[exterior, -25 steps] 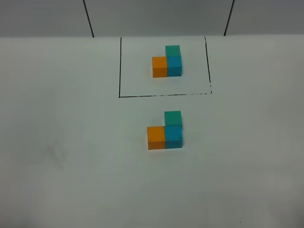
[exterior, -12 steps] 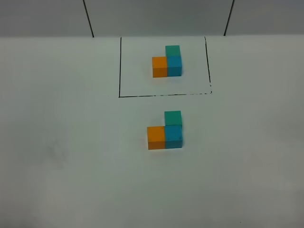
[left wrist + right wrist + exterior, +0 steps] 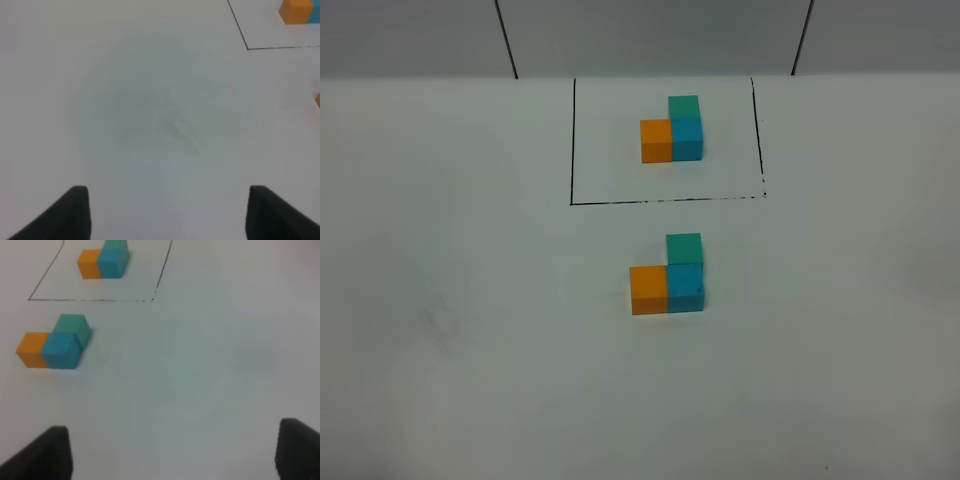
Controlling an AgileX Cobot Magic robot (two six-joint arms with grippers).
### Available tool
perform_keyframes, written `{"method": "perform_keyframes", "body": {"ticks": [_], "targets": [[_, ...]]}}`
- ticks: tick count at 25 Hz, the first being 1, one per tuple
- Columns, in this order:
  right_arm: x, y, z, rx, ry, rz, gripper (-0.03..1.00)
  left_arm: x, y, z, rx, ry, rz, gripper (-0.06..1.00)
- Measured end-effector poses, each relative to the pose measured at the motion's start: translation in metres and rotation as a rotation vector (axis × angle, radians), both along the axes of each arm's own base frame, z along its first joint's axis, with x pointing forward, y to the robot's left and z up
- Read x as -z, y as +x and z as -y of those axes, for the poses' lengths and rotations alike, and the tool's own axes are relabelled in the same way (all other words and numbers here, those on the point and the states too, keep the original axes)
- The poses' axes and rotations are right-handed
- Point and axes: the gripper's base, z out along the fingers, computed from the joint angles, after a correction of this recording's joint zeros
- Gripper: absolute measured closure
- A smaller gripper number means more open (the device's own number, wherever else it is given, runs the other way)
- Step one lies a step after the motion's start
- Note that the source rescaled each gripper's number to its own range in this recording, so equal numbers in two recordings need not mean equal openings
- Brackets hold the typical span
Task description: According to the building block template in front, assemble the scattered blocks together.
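Observation:
The building block template (image 3: 672,130) stands inside a thin black drawn rectangle (image 3: 665,200) at the back: orange beside blue, with green just beyond the blue. It also shows in the right wrist view (image 3: 102,262). The scattered blocks stand joined in front of the frame: orange cube (image 3: 648,290), sky-blue cube (image 3: 685,288), teal-green cube (image 3: 684,248), in the same L arrangement, and they show in the right wrist view (image 3: 61,351) too. No gripper shows in the high view. My left gripper (image 3: 165,215) and right gripper (image 3: 172,455) are open, empty and above bare table, away from the cubes.
The white table (image 3: 470,330) runs to a grey back wall with two dark cables (image 3: 506,40). In the left wrist view a frame corner (image 3: 247,48) and the template's orange cube (image 3: 296,11) show at one edge.

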Motion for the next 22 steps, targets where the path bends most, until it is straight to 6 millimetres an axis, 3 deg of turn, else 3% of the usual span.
{"method": "perform_keyframes", "body": {"ticks": [22], "targets": [[0.0000,0.0003,-0.0005,0.065,0.001,0.000,0.22,0.0000,0.0000,0.0000,0.000,-0.001,0.000,0.53]]}}
